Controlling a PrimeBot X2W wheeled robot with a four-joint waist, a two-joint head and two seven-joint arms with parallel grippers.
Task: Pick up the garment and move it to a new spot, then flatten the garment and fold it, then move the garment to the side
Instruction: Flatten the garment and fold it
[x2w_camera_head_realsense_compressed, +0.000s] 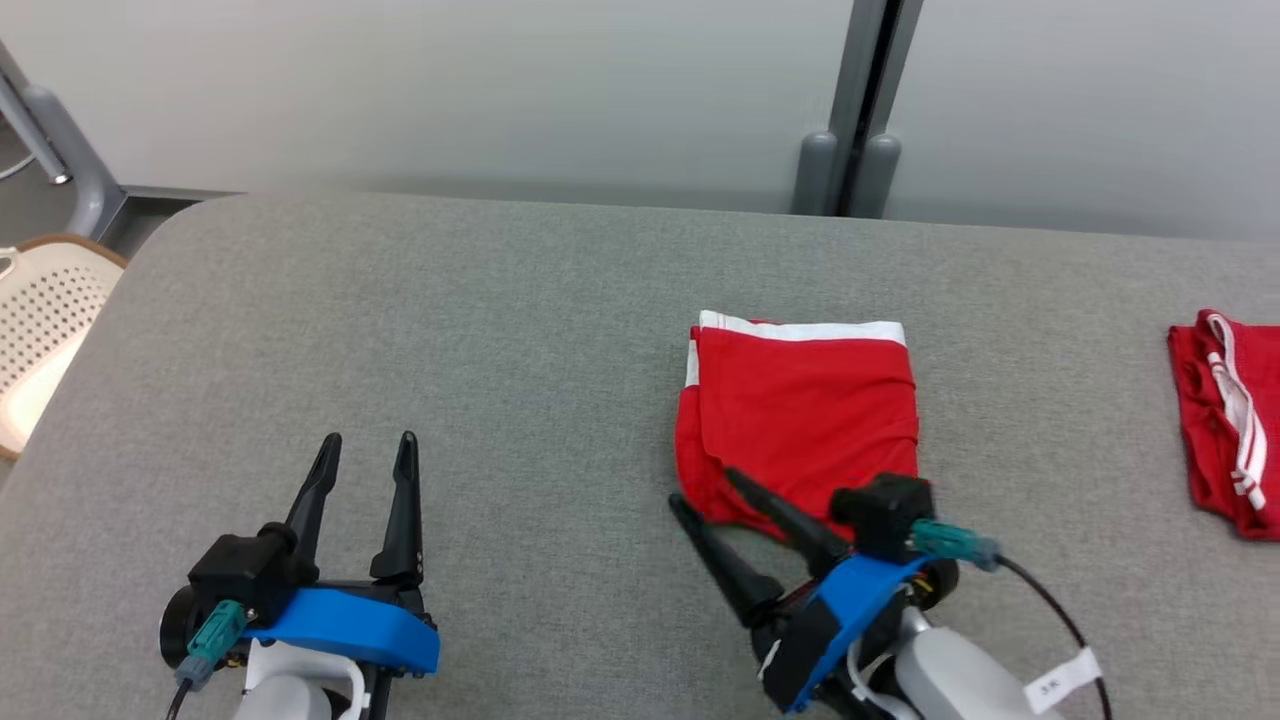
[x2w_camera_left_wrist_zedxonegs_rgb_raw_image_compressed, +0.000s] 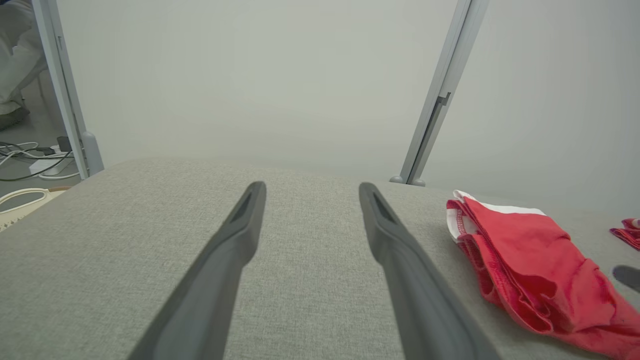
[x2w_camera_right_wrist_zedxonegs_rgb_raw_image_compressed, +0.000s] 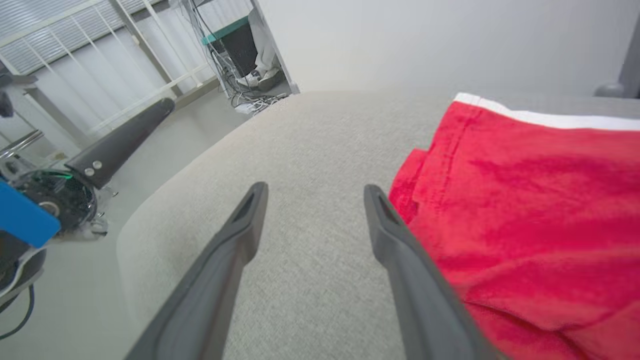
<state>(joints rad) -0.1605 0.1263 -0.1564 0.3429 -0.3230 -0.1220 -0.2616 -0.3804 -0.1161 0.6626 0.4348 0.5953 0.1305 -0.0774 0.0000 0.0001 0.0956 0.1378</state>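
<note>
The red garment (x2w_camera_head_realsense_compressed: 800, 410) lies folded on the grey counter (x2w_camera_head_realsense_compressed: 480, 330), at about 1 o'clock from the robot, with its white band along the 12 o'clock edge. It looks light, soft and limp, so the fold would likely slump open if lifted by one corner. A pinch through all layers at the 6 o'clock hem seems safest. The right tool (x2w_camera_head_realsense_compressed: 702, 488) sits at the garment's 7 o'clock corner, fingers spread wide and gripping nothing. The left tool (x2w_camera_head_realsense_compressed: 368, 440) is wide open and empty, well apart at 9 o'clock. A second red garment (x2w_camera_head_realsense_compressed: 1225, 420) lies at 3 o'clock.
</note>
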